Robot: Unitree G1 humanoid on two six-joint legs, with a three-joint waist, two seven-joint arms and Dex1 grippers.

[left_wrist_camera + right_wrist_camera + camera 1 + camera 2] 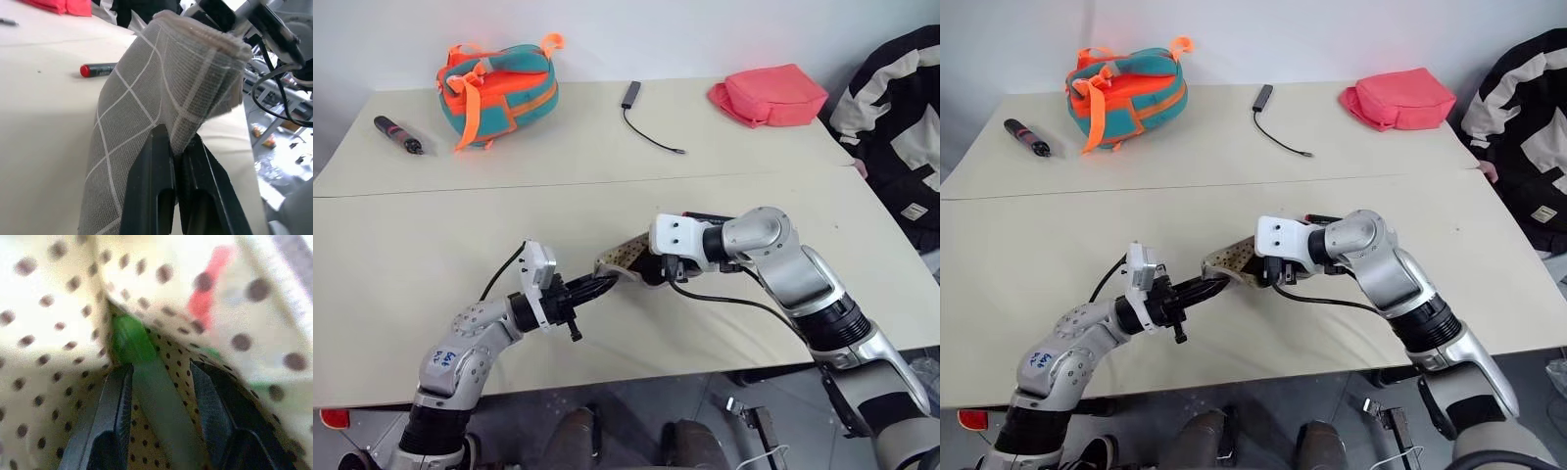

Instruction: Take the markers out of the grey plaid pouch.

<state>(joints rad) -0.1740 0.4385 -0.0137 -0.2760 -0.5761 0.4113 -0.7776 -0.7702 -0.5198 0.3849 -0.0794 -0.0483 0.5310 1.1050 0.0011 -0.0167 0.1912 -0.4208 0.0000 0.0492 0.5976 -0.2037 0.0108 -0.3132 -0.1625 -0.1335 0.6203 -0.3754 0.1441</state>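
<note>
Left gripper (176, 147) pinched shut on a fold of the grey plaid pouch (146, 103), holding it raised off the near half of the cream table (401, 264), mouth turned toward the right arm.

Pouch in mid-air between the two hands, speckled tan lining (625, 257) showing at the opening.

Right gripper (161, 382) reached inside the pouch, jaws part-way apart with the green marker (131, 340) lying between them; whether already squeezed or only straddled, cannot tell.

Red marker (99, 70) out on the tabletop beyond the pouch, seen from the left wrist. A red blur deeper in the lining, seen from the right wrist; nature unclear.

Judged status: one marker extracted, green one not yet. Remaining: close on green marker, draw out along the pouch's length, set down on table.

Teal-orange bag (499, 88), dark pen-like stick (396, 134), cable (646, 122) and coral-pink pouch (769, 93) along far edge, well apart from the work.
</note>
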